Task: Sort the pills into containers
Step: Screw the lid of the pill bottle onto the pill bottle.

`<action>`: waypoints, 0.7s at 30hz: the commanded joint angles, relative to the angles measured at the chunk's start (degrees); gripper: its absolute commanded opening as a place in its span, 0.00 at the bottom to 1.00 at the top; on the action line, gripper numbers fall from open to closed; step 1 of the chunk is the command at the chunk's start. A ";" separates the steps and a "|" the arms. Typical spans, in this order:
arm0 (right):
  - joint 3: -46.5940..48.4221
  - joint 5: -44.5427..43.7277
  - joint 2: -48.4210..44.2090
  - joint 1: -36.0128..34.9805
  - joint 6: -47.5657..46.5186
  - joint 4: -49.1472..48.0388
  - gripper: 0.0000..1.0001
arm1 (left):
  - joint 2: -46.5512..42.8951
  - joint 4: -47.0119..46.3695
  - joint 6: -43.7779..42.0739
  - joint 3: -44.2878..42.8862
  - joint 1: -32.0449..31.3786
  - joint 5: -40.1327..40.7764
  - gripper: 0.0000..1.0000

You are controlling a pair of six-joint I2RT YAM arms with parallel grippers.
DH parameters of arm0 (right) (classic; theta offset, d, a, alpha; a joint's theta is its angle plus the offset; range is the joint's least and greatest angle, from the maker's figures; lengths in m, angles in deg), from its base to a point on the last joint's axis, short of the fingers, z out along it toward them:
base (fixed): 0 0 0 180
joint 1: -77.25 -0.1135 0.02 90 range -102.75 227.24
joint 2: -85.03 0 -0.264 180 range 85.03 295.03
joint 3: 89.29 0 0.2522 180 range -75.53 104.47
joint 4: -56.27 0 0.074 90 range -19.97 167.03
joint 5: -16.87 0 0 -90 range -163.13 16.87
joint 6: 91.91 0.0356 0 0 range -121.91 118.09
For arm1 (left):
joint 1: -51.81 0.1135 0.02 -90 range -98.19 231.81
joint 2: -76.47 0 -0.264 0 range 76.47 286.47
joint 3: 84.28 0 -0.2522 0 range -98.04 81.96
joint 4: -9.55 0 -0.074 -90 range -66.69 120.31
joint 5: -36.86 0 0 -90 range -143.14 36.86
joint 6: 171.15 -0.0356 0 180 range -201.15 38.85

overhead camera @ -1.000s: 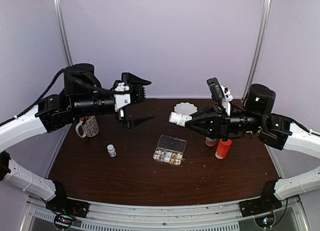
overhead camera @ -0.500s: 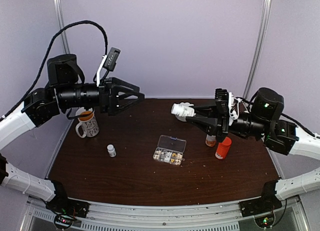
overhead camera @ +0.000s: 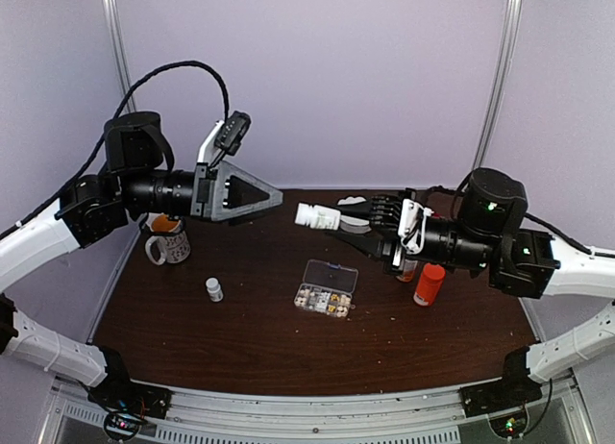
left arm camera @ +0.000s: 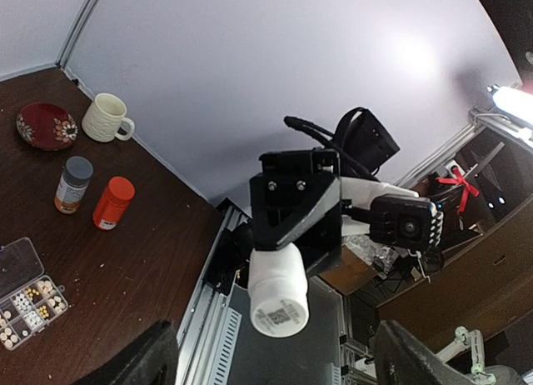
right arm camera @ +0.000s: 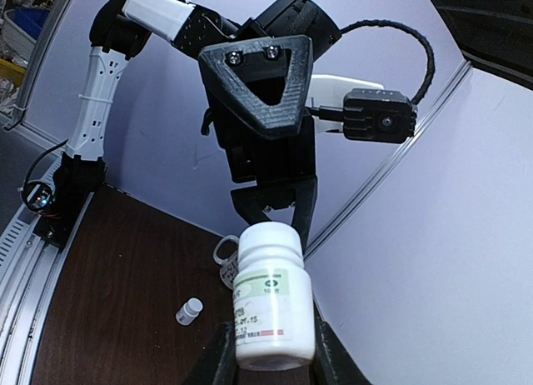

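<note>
White bottle (overhead camera: 315, 216) in right tool (overhead camera: 340, 219) (left tool (overhead camera: 277, 196) near, apart).

Robotics laboratory test cell. A left arm (overhead camera: 58, 237) and a right arm (overhead camera: 577, 266) are bolted to a silvery metal rail (overhead camera: 307, 406) at the near edge of a dark brown table (overhead camera: 259, 338). Plain pale wall panels (overhead camera: 317, 79) between metal uprights (overhead camera: 115, 50) enclose the bench. An exposed black cable (overhead camera: 173, 74) loops above the left arm. A mug (overhead camera: 171, 242) and a pill organizer box (overhead camera: 327, 288) stand on the table as props. In the left wrist view, a strip light (left arm camera: 512, 102) and workshop clutter lie beyond the table edge.
</note>
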 commanded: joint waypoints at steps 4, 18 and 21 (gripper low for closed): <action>3.45 -3.74 2.58 -1.34 -2.41 0.00 0.00 | 1.03 -1.61 2.39 0.19 -0.12 -1.14 0.79; 5.51 -7.83 5.80 -1.92 -2.17 -0.24 0.00 | 1.64 2.00 1.33 -0.62 -0.07 0.89 0.65; 5.65 -7.84 6.10 -1.99 -2.22 0.11 0.00 | 1.74 2.08 1.26 -0.62 -0.06 0.95 0.65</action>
